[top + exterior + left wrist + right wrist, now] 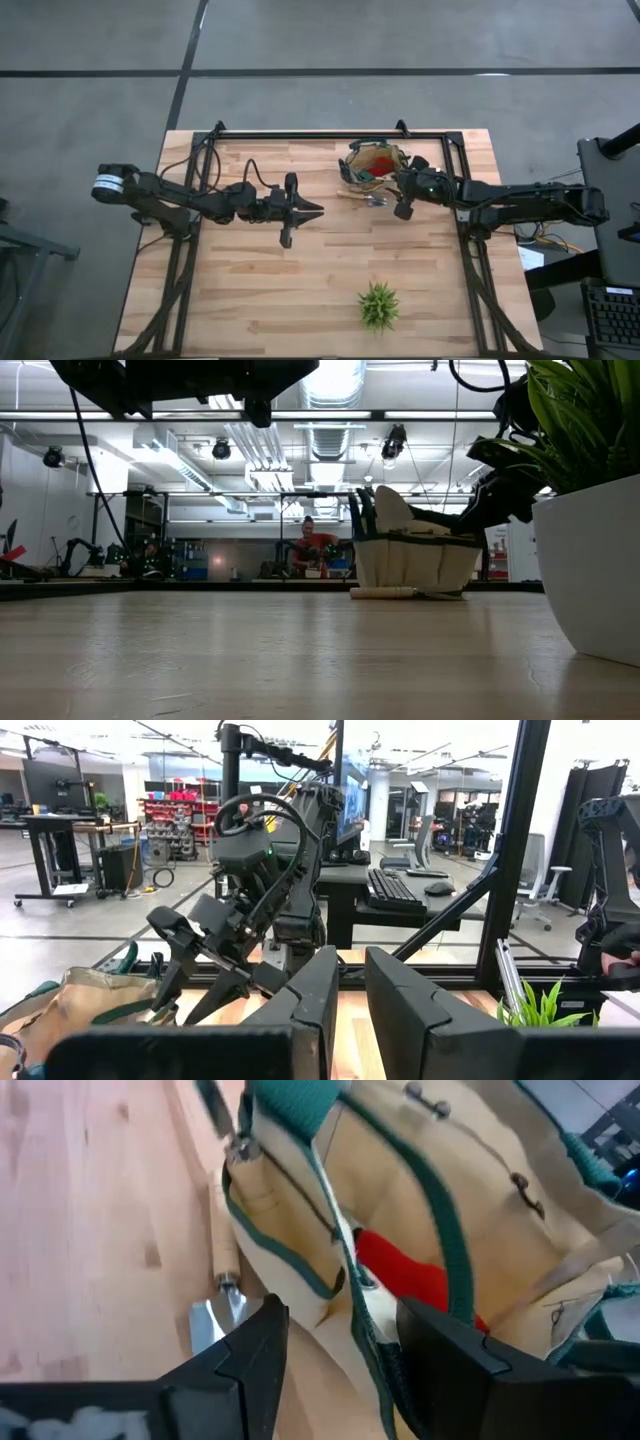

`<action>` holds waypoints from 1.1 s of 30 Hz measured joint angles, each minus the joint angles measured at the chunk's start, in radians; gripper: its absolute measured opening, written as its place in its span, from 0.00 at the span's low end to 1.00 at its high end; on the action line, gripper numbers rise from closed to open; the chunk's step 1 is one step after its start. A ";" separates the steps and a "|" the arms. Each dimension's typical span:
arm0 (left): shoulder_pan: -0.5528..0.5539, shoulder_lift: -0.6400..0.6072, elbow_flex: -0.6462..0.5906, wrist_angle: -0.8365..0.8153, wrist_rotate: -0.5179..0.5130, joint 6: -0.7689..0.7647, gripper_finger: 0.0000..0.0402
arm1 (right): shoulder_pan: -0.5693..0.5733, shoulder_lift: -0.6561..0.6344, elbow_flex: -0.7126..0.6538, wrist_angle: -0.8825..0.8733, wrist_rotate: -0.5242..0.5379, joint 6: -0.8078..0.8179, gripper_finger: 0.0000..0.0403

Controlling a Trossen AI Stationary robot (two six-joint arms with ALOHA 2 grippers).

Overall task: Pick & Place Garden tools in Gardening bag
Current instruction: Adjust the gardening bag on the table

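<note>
**Right gripper empty at the bag, the trowel still on the table**

The right gripper [335, 1350] has its jaws spread and nothing is gripped between them. In the right wrist view the green-trimmed rim of the gardening bag [420, 1210] is directly between the jaws, and a red item [405, 1275] lies inside the bag, just beyond the fingertips. To one side of the jaws, outside the bag and close against its wall, the wooden-handled trowel [218, 1295] lies flat on the table [90, 1230], its metal blade near one fingertip.

In the high view the right gripper [405, 195] is just beside the bag [372, 160], on the side toward the right edge of the table, and the trowel [362, 197] lies between the gripper and the bag's base.

The left gripper [300, 210] waits well apart from the bag, near the table's centre, its jaws slightly parted and holding nothing.

I judge the task as mostly done: the bag already holds some tools, the red one and some dark ones. The trowel is the only tool I can see left outside. The spiky green plant [378, 305] stands near the front edge, far from both grippers.
</note>
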 joint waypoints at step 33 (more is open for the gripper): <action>-0.001 0.000 0.000 -0.004 0.000 -0.006 0.15 | -0.004 0.492 0.372 0.043 -0.083 0.080 0.02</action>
